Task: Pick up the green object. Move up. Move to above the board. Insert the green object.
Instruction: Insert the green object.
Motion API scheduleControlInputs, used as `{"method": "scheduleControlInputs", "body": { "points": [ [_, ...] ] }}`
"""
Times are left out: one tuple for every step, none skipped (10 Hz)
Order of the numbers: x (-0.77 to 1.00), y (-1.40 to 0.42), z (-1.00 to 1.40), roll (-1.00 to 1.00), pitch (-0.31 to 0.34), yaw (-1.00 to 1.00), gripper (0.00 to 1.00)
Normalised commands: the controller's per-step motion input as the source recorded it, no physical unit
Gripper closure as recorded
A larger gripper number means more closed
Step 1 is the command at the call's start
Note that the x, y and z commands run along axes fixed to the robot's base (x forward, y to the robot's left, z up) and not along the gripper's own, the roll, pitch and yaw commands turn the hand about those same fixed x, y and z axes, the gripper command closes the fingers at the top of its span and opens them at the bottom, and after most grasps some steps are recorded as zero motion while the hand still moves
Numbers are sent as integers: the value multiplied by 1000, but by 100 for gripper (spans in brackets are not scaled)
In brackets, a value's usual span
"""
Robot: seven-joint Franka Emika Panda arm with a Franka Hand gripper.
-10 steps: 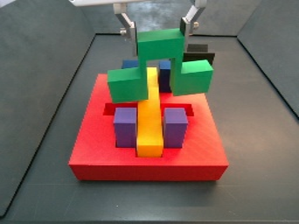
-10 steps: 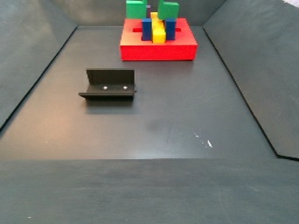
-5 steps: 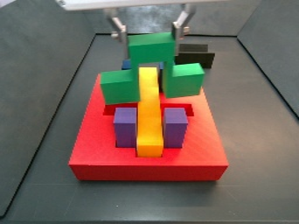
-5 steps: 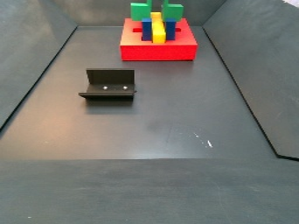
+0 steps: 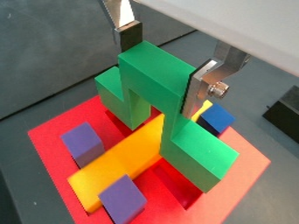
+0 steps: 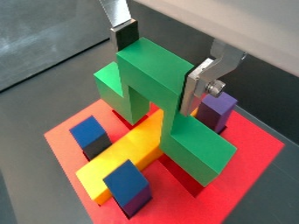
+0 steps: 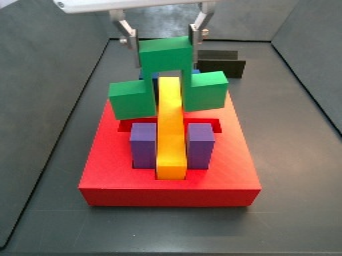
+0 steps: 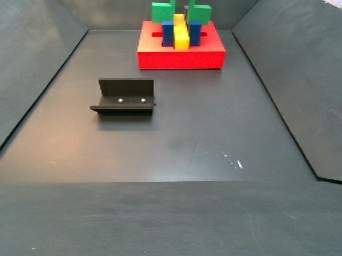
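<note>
step: inserting, judging by pose | gripper is clamping the arch's top bar, holding it over the board, legs straddling the yellow bar | next: lowering straight, keeping legs lined with slots

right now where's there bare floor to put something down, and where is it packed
Most open: the dark floor in front of the board and beside the fixture, out to the side walls. Crowded: the board's top, where the gripper holds the green object straddling the yellow bar between purple blocks; a black block sits behind.
</note>
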Motion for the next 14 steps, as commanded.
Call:
{"method": "scheduleControlInputs", "body": {
  "points": [
    [60, 0, -74, 0, -11, 0, 100],
    [0, 0, -109, 0, -19, 0, 100],
    [0, 0, -106, 0, -16, 0, 100],
    [0, 0, -97, 0, -11, 0, 100],
    [0, 0, -89, 0, -7, 0, 100],
    [20, 0, -106, 0, -10, 0, 100],
    [83, 0, -211, -24, -66, 0, 100],
    [209, 0, -231, -30, -76, 0, 100],
    [306, 0, -200, -39, -66, 0, 100],
    [334, 0, -174, -44, -59, 0, 100],
    [214, 0, -123, -17, -34, 0, 100],
    [137, 0, -106, 0, -20, 0, 100],
    [86, 0, -111, 0, -4, 0, 100],
    [31, 0, -114, 0, 0, 0, 100]
  ]
}}
